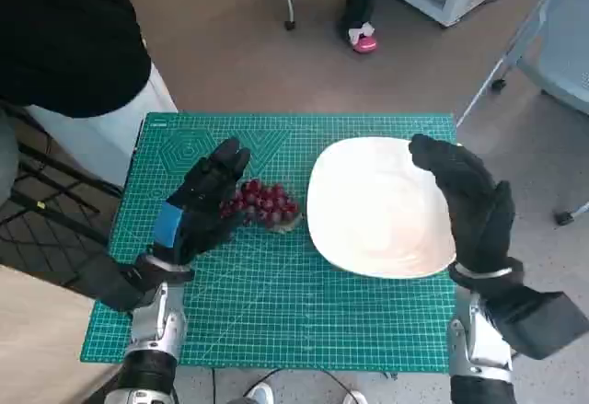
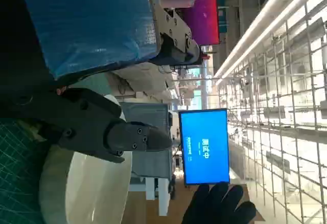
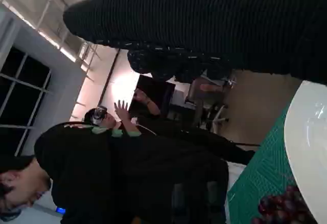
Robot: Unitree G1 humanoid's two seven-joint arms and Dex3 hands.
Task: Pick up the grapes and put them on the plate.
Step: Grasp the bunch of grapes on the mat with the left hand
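Our left hand (image 1: 204, 203) hovers spread over the grapes (image 1: 262, 203), gripping nothing; a shallow grasp could scatter them. Our right hand (image 1: 465, 197) rests open at the plate's (image 1: 368, 238) three o'clock rim; it may nudge it.

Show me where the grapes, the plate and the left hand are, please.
grapes (image 1: 265, 203): head view, middle of the red bunch.
plate (image 1: 377, 211): head view, bare white centre.
left hand (image 1: 198, 203): head view, black back of the hand above the blue tape.
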